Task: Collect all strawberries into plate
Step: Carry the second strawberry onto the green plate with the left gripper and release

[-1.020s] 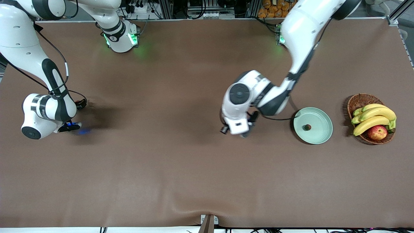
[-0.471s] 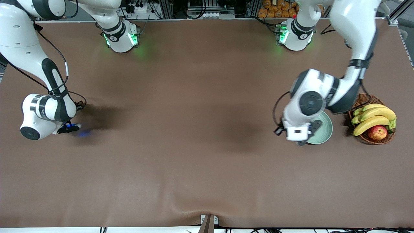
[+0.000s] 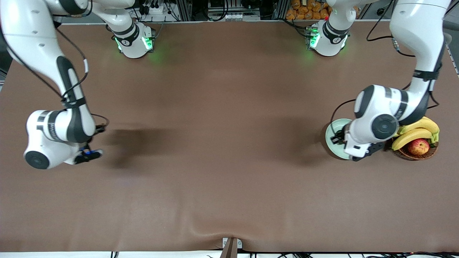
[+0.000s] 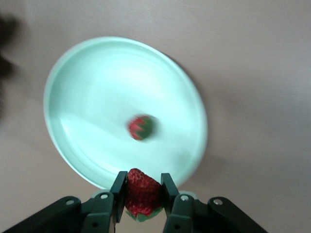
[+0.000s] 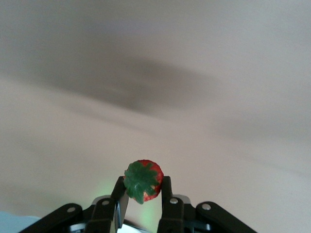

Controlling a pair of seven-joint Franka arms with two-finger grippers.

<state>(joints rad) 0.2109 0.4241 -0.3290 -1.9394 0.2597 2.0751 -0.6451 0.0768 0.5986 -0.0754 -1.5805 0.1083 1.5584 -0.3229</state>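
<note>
Left gripper [image 4: 142, 191] hangs over the plate [image 4: 87, 63], fingers [image 4: 119, 187] clamped on a strawberry [image 4: 142, 193]. A second strawberry [image 4: 141, 127] lies in the plate near its middle. The plate sits on the brown tabletop [image 3: 215, 143] toward the left arm's end, beside a wicker basket [image 3: 417, 154] with bananas [image 3: 417, 130] and an apple [image 3: 418, 146]. Right gripper [image 5: 142, 187] is up over bare tabletop at the right arm's end, its fingers clamped on a third strawberry [image 5: 142, 180], leafy top facing the wrist camera.
</note>
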